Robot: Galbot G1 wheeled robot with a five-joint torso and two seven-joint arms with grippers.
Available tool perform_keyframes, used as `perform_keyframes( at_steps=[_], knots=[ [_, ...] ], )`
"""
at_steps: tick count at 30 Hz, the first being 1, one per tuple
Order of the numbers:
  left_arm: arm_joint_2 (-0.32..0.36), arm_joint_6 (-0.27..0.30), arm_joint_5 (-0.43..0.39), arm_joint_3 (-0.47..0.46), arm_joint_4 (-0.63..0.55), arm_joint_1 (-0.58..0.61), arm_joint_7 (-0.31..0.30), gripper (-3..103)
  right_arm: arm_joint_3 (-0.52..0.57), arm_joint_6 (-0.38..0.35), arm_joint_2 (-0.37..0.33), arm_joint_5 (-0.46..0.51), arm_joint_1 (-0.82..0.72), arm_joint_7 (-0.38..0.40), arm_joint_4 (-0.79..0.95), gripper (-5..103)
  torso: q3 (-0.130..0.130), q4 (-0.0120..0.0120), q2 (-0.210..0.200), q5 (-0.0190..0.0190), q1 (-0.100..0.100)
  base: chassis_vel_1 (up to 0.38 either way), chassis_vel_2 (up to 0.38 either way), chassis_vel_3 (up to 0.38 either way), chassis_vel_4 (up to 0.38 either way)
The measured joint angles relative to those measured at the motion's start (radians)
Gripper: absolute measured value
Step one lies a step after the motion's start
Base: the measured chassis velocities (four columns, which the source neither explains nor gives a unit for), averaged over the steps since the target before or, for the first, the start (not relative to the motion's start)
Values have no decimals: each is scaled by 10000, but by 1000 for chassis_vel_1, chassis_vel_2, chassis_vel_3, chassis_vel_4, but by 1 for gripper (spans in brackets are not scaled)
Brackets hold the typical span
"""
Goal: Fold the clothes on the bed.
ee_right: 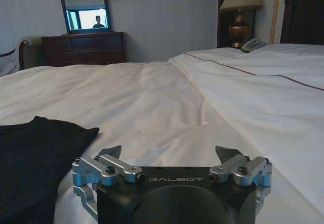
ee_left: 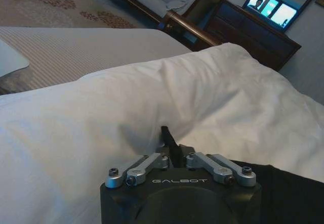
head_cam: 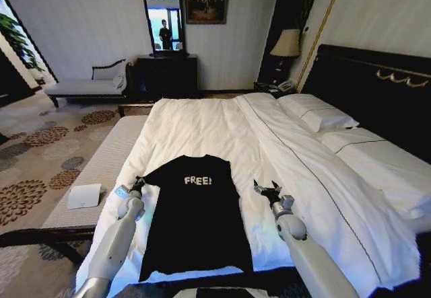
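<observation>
Two end effectors flank the flat T-shirt (head_cam: 195,210), set for a sleeve fold.
Lower frame, on the bed (head_cam: 202,126): left end effector (head_cam: 137,185) pinched together at the left sleeve edge; right end effector (head_cam: 267,190) spread apart, beside the shirt.

It was a hotel-style bedroom: a large bed (head_cam: 202,126) with white linen and pillows (head_cam: 316,112) against a dark headboard (head_cam: 377,86) filled the right of the head view. At upper centre stood a dark dresser (head_cam: 167,75) under a mirror (head_cam: 163,21) and framed painting (head_cam: 205,0). A bedside lamp (head_cam: 285,46), a chaise (head_cam: 84,86) at upper left and patterned carpet (head_cam: 40,157) completed it.
</observation>
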Motion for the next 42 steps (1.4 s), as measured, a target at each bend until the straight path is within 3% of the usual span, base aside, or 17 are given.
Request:
perform_keyframes(
  at_steps=[1, 5, 11, 21, 28, 42],
  knots=[
    [-12, -20, -27, 13, 79, -58, 26, 4, 28, -1, -28, 12, -33, 14, 24, 100, 0, 0, 0, 1, 0, 0, 0, 0, 0],
    [-33, -41, -30, 33, 101, -96, 62, 0, 105, -3, -106, 31, -135, 35, 92, 100, 1, 0, -1, -1, 0, 0, 0, 0, 0],
    [29, -105, 0, 146, -622, 144, 51, 0, 159, -3, -118, 67, -187, 46, 117, 100, 0, 0, 0, 0, 0, 0, 0, 0, 0],
    [230, -178, 1611, 1225, -2219, 563, 263, 0, 119, -38, -54, 161, -128, 136, 174, 100, 0, 0, 0, 1, 0, 0, 0, 0, 0],
    [176, -182, 1985, 1655, -2426, 455, 274, 0, 84, -47, -183, 242, -65, 145, 149, 100, 0, 0, 0, 1, 0, 0, 0, 0, 0],
    [405, -126, 2504, 3966, -1793, -460, 307, 0, 128, -51, -212, 341, 49, 136, 75, 100, 1, 0, 0, 1, 0, 0, 0, 0, 0]
  ],
)
